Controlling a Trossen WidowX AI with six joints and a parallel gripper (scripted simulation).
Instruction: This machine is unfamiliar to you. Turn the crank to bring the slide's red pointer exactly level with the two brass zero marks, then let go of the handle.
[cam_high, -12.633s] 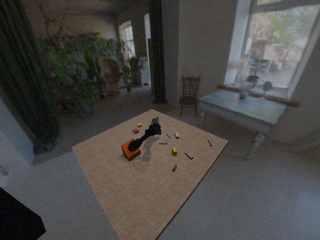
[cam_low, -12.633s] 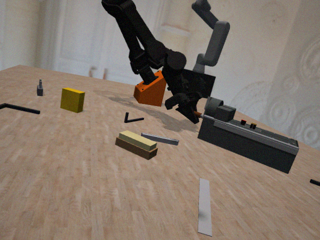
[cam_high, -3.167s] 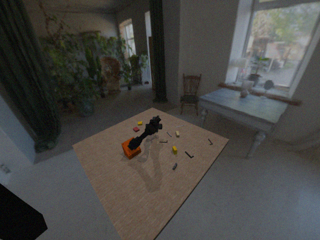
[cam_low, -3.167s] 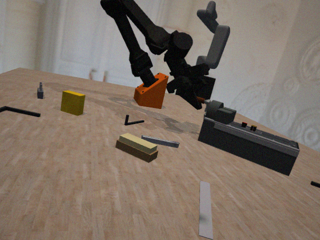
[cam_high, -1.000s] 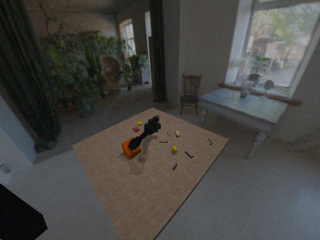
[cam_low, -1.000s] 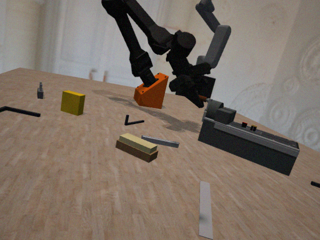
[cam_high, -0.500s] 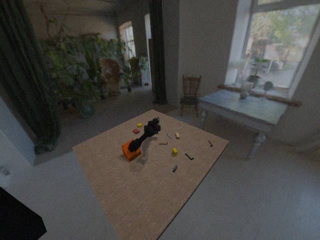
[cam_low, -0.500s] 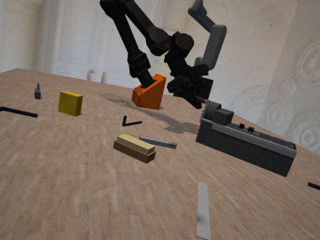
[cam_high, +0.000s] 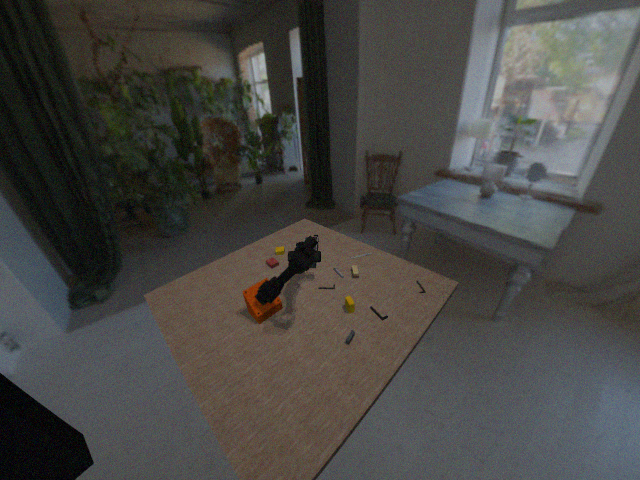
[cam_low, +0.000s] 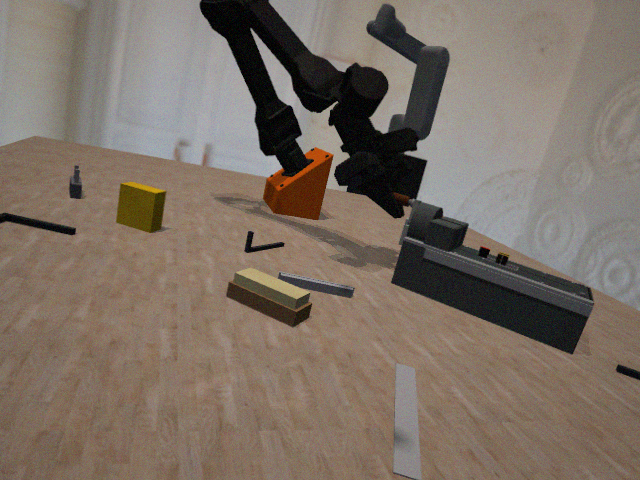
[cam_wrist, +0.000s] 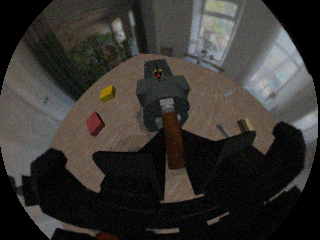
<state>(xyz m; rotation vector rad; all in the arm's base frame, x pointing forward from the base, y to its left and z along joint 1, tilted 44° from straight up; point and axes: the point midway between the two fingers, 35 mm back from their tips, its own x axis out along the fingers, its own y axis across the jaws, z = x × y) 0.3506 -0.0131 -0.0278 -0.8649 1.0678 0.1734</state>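
The grey machine (cam_low: 485, 297) (cam_wrist: 162, 94) has a crank with a brown handle (cam_low: 401, 198) (cam_wrist: 173, 135) at its near end in the wrist view. My gripper (cam_low: 397, 205) (cam_wrist: 168, 130) is shut on the handle, with one black finger on each side. The slide's red pointer (cam_low: 484, 251) (cam_wrist: 159, 76) stands on the crank side of the brass zero marks (cam_low: 502, 256), with a small gap between them in the exterior view. The wrist view shows the pointer small, just nearer me than the marks. In the top view the arm hides the machine.
A yellow block (cam_high: 279, 250) (cam_wrist: 107, 93) and a red block (cam_high: 272, 262) (cam_wrist: 95, 124) lie left of the machine in the wrist view. A two-tone block (cam_high: 355, 271) (cam_low: 268, 294), metal strips, black hex keys and another yellow block (cam_high: 349, 304) (cam_low: 140, 206) lie on the other side.
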